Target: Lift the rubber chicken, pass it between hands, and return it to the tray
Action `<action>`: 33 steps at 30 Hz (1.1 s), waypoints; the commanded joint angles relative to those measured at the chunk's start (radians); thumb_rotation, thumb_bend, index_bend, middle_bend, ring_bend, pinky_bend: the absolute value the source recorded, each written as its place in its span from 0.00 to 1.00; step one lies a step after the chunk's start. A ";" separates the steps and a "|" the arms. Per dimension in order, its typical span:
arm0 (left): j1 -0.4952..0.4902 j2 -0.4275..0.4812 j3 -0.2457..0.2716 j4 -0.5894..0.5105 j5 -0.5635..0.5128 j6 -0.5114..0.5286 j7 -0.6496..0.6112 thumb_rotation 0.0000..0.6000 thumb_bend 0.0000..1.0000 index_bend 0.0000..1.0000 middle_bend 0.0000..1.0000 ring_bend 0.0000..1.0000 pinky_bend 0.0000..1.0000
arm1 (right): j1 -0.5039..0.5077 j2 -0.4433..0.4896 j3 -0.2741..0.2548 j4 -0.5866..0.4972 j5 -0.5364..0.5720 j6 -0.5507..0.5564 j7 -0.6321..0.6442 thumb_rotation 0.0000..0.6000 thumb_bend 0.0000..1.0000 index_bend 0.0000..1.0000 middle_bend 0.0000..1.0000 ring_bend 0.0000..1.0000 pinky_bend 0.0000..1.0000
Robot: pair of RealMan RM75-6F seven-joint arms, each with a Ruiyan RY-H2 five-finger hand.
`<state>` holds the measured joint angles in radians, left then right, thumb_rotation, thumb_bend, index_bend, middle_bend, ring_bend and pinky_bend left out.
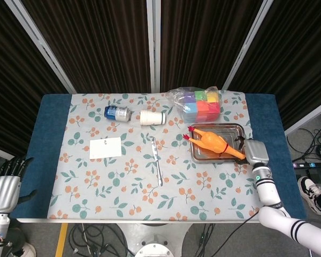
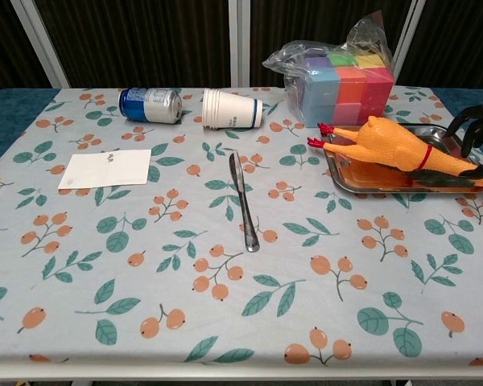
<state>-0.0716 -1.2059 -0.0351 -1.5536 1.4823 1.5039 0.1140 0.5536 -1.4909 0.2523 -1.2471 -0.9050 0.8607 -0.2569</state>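
The orange rubber chicken (image 1: 213, 143) lies across the metal tray (image 1: 233, 130) at the right of the table, red feet toward the centre and neck over the tray's right rim. My right hand (image 1: 255, 151) hovers at the head end, holding nothing. In the chest view its dark fingers (image 2: 476, 129) are spread just above the chicken (image 2: 393, 143) and the tray (image 2: 361, 188) at the frame's right edge. My left hand (image 1: 3, 188) hangs off the table's front left corner, fingers apart and empty; the chest view does not show it.
A blue can (image 1: 117, 113) and stacked paper cups (image 1: 152, 117) lie on their sides at the back. A bag of coloured blocks (image 1: 199, 103) stands just behind the tray. A table knife (image 1: 157, 160) lies mid-table, a white card (image 1: 105, 148) to its left.
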 commanded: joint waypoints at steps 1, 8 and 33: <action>0.000 0.000 0.000 0.000 -0.002 -0.003 -0.002 1.00 0.03 0.20 0.18 0.12 0.17 | 0.018 -0.028 0.002 0.032 0.021 -0.006 -0.015 1.00 0.10 0.30 0.44 0.31 0.40; -0.005 -0.002 -0.002 0.001 -0.005 -0.012 -0.003 1.00 0.03 0.20 0.18 0.12 0.17 | 0.048 -0.065 0.005 0.087 0.058 -0.021 -0.037 1.00 0.10 0.41 0.44 0.31 0.40; -0.031 0.025 -0.015 0.009 0.022 -0.025 -0.071 1.00 0.03 0.20 0.18 0.12 0.16 | 0.068 -0.061 -0.031 0.135 -0.200 0.098 0.116 1.00 0.60 0.81 0.68 0.67 0.87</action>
<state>-0.0960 -1.1859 -0.0454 -1.5454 1.4985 1.4801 0.0528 0.6356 -1.6018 0.2397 -1.0740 -1.0181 0.9151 -0.2061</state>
